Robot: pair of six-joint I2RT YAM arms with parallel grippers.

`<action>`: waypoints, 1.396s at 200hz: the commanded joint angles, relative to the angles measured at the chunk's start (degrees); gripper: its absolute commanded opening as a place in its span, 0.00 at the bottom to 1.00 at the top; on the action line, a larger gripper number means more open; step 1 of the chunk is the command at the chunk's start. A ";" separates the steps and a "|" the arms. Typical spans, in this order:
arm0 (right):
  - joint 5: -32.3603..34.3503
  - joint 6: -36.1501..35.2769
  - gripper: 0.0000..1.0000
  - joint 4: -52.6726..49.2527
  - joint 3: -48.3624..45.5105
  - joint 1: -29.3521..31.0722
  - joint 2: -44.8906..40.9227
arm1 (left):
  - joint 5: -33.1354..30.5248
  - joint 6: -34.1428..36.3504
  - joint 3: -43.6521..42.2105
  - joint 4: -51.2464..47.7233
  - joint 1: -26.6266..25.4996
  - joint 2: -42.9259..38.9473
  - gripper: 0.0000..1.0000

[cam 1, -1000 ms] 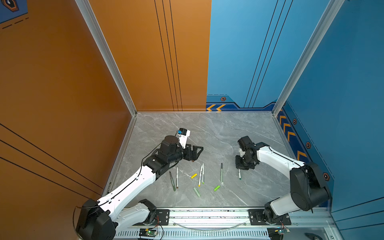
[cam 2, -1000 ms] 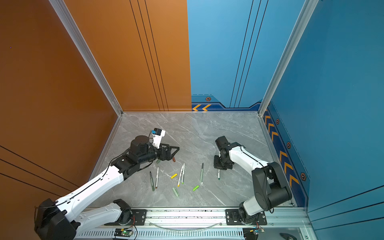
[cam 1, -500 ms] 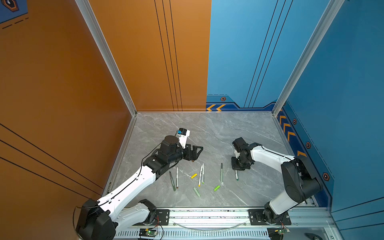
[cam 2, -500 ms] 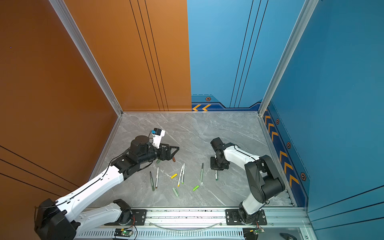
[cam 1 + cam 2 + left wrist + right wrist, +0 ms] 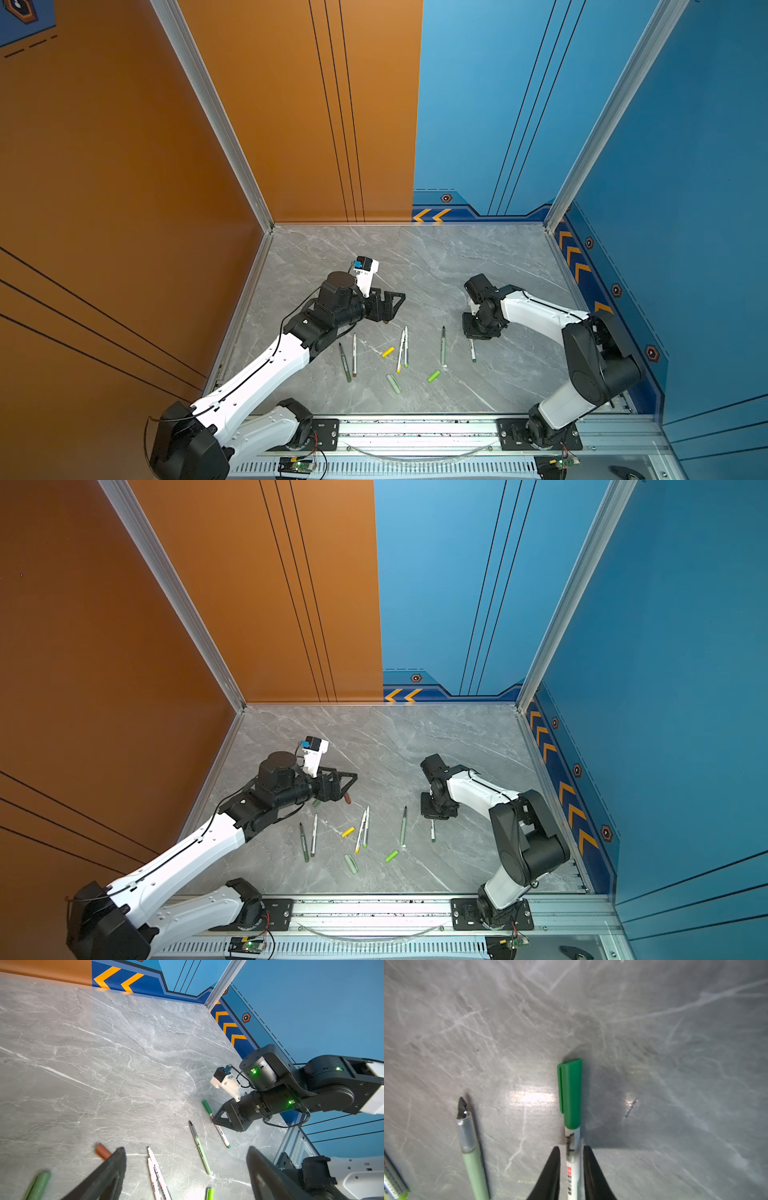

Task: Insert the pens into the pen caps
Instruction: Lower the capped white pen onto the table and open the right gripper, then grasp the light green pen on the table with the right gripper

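A white pen (image 5: 572, 1159) wearing a green pen cap (image 5: 571, 1093) lies on the table. My right gripper (image 5: 570, 1148) straddles its barrel low over the table, open by a narrow gap on each side. Both top views show that pen (image 5: 472, 351) (image 5: 432, 832) sticking out below the right gripper (image 5: 478, 332) (image 5: 436, 812). My left gripper (image 5: 395, 307) (image 5: 186, 1149) hovers wide open and empty beside a brown cap (image 5: 102, 1151) (image 5: 347, 798). Loose pens lie between the arms: a sage one (image 5: 443, 347), two white ones (image 5: 402, 349), an olive one (image 5: 345, 361), a brown-ended one (image 5: 354, 355).
Loose caps lie among the pens: yellow (image 5: 387, 352), lime (image 5: 434, 376), pale green (image 5: 394, 383), and a darker green one (image 5: 39, 1185) under the left wrist. Walls close in the grey marble table (image 5: 415, 257) on three sides. A metal rail (image 5: 415, 428) runs along the front.
The right arm has swung a little to the left with the green-capped pen, and its jaws have eased apart off the barrel. The left arm has stayed still.
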 commanded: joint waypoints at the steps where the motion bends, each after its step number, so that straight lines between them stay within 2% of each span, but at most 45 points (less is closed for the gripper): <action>1: 1.97 -0.07 0.24 -1.47 2.38 0.57 -1.84 | -1.00 -0.15 1.84 -0.93 -0.29 -1.55 0.90; 53: 6.12 4.88 0.37 -3.46 5.95 7.60 -7.67 | -0.41 -1.13 1.95 -4.99 0.15 -4.22 0.90; 85: 9.54 8.63 0.41 -2.94 5.72 13.43 -4.21 | -0.60 -1.64 0.03 -6.10 0.19 -6.88 0.90; 119: 10.12 10.81 0.45 -1.41 6.64 17.87 0.30 | -1.20 -1.54 -1.50 -8.34 0.57 -9.02 0.90; 158: 10.80 11.40 0.46 -1.16 8.08 19.74 4.34 | -0.62 -1.20 -1.44 -8.25 0.94 -9.23 0.90; 192: 11.52 11.48 0.42 -1.06 8.55 20.21 6.94 | -0.15 -1.02 -1.39 -8.25 1.29 -9.22 0.90; 279: 11.97 10.78 0.23 -0.19 8.76 20.14 9.92 | -0.07 -1.47 -1.08 -7.54 1.55 -9.31 0.90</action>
